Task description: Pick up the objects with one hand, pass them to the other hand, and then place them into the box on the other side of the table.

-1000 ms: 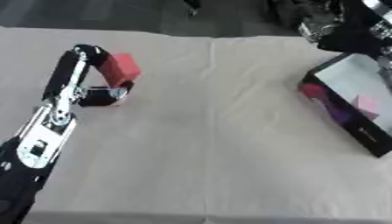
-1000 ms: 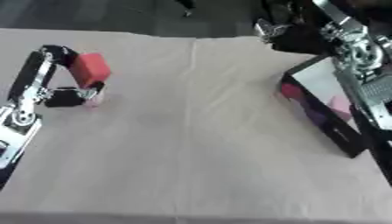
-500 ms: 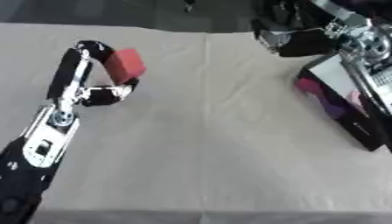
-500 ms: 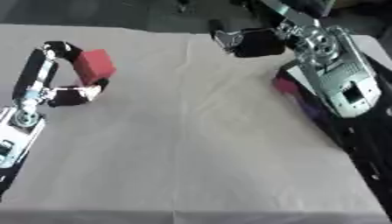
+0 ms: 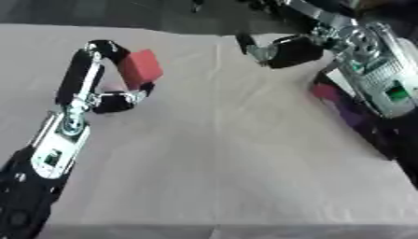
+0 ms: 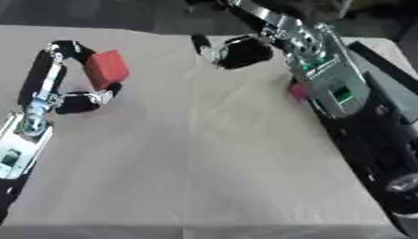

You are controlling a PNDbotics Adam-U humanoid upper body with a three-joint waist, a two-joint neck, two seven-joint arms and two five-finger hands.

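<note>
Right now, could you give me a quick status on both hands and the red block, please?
Left hand shut on red block, lifted. Right hand open, reaching across toward it. Box at right edge. Cloth between hands bare.

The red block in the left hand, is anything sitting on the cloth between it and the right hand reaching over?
Nothing visible does. The left hand holds the red block, the right hand hangs apart from it, and only bare tablecloth lies between them.
</note>
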